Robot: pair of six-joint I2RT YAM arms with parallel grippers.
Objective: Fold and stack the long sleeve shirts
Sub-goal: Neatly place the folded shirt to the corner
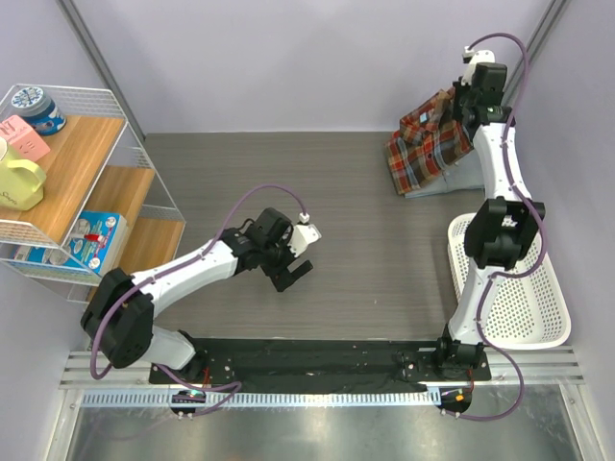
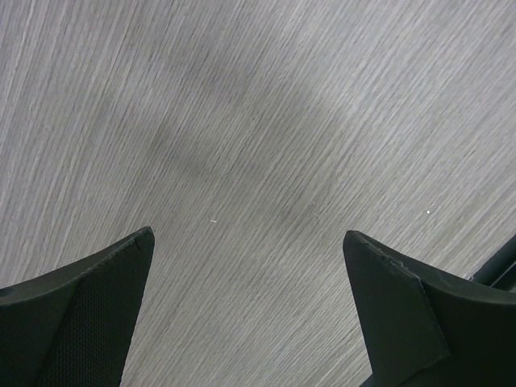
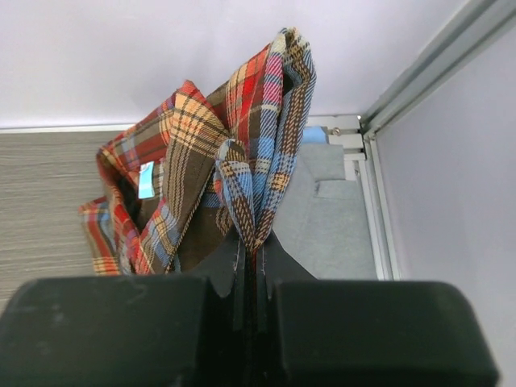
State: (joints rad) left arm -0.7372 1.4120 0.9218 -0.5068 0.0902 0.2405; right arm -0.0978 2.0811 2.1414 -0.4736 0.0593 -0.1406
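Got the right tool [image 3: 250,251] pressed together on a bunched fold of the plaid shirt [image 3: 189,165], lifted above the far right corner of the desk [image 1: 336,182], close to the back wall. Lower end of the plaid hanging down onto the grey-blue shirt [image 3: 326,210], laid flat underneath in that same corner. Can spot a small blue tag on the plaid from the wrist view. Then the left tool [image 1: 294,271]: spread wide, nothing in it, held over bare desk around the middle, well apart from both shirts. Also a white mesh basket [image 1: 528,307] at the near right, just beside the right arm, and a wire shelf rack [image 1: 82,163] off to the left with a yellow mug [image 1: 19,182] on it.
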